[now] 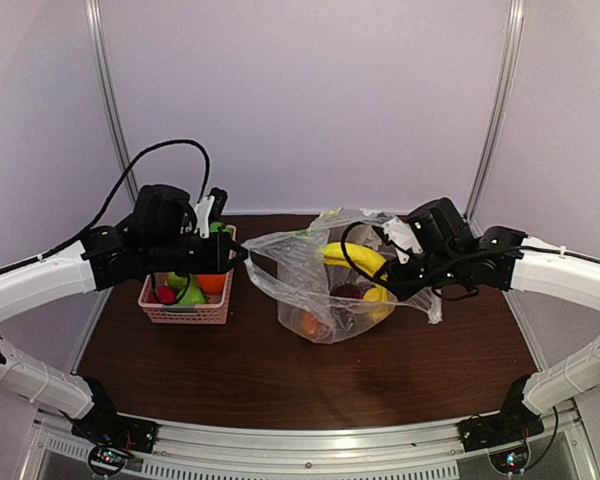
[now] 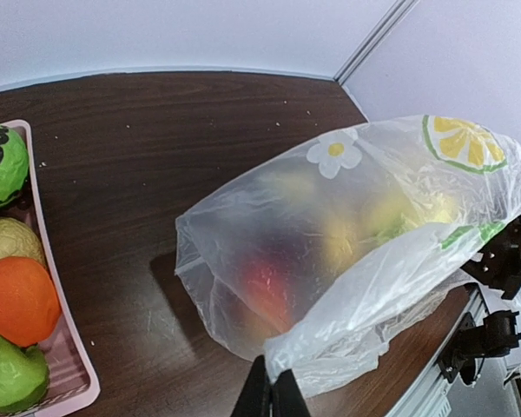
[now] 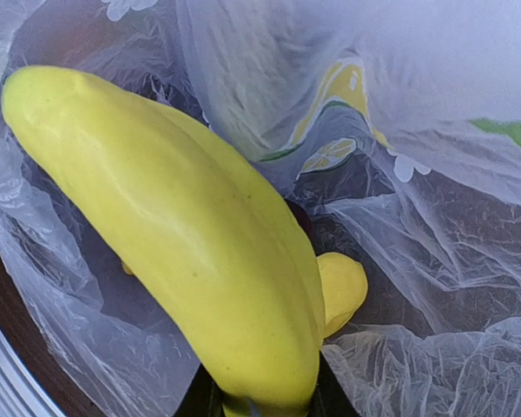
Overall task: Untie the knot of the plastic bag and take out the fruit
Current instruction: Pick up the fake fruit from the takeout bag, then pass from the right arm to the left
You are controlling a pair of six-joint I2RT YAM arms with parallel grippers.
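The clear plastic bag (image 1: 315, 290) stands open mid-table; it also takes up much of the left wrist view (image 2: 347, 234). No knot shows. My left gripper (image 1: 242, 254) is shut on the bag's left edge and holds it out; its fingertips (image 2: 262, 398) pinch the film. My right gripper (image 1: 385, 283) is shut on a long yellow banana (image 1: 352, 257) and holds it over the bag's mouth; the banana fills the right wrist view (image 3: 182, 234). A second yellow fruit (image 3: 341, 289), a dark red one (image 1: 346, 292) and an orange-red one (image 2: 265, 291) lie inside the bag.
A pink slotted basket (image 1: 187, 311) stands left of the bag, holding a green ball with dark patches (image 2: 2, 165), an orange (image 2: 17, 300), a tan ball and light green fruit (image 2: 10, 375). Walls close the back and sides.
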